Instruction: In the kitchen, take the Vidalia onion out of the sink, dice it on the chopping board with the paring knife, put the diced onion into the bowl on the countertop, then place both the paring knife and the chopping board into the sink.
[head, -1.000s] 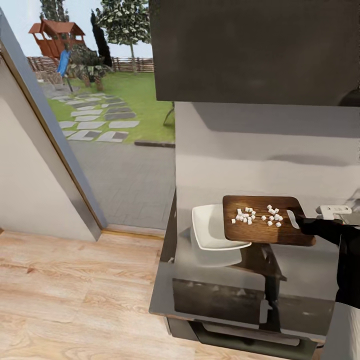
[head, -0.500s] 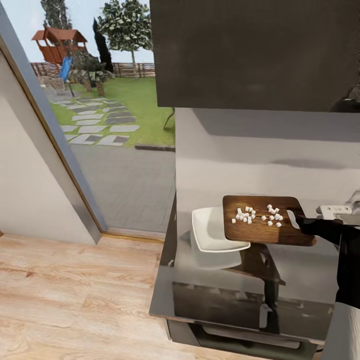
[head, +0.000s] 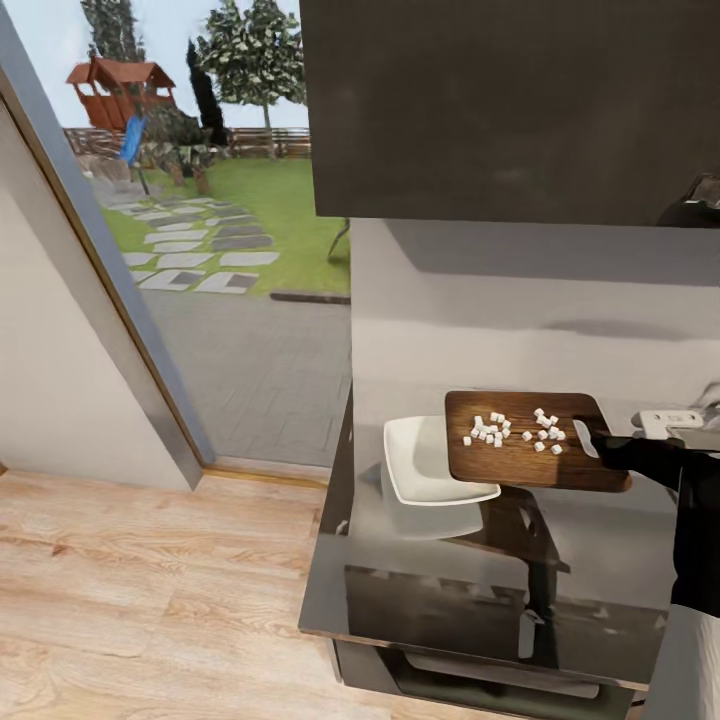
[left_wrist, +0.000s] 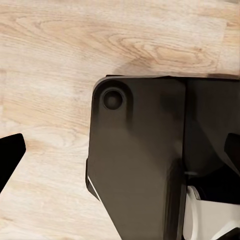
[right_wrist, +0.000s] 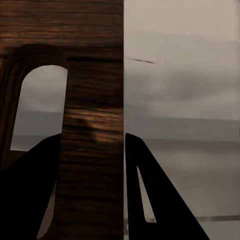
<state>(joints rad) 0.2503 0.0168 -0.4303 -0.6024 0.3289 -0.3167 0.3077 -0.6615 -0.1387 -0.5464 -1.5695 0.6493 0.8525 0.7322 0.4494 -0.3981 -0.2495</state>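
Your right gripper (head: 600, 440) is clamped on the handle end of the board (head: 530, 452), and you are holding the board level in the air above the counter (head: 600, 560), its shadow and reflection lying on the glossy grey top beneath. In the right wrist view the two dark fingers (right_wrist: 150, 200) sit on either side of the strip of wood beside the slot (right_wrist: 40, 107), so the grip is on the board's (right_wrist: 90, 100) end edge. Two loose clusters of white onion dice (head: 515, 430) rest on the board's upper face, one toward its middle and one nearer the gripper. The board's free end overhangs the bowl (head: 425, 460), which sits on the counter near its left edge, toward the wall; the dice are all on the board and the bowl looks bare inside. Past your right arm, at the counter's far right, a small white fitting (head: 670, 420) shows against the wall. A dark upper cabinet (head: 510, 100) hangs above the counter. Your left gripper (left_wrist: 10, 160) shows as two black tips at opposite edges of the left wrist view, hanging over the plank floor (left_wrist: 60, 60) beside the robot's dark base (left_wrist: 140, 160); the tips are wide apart, so it is open.
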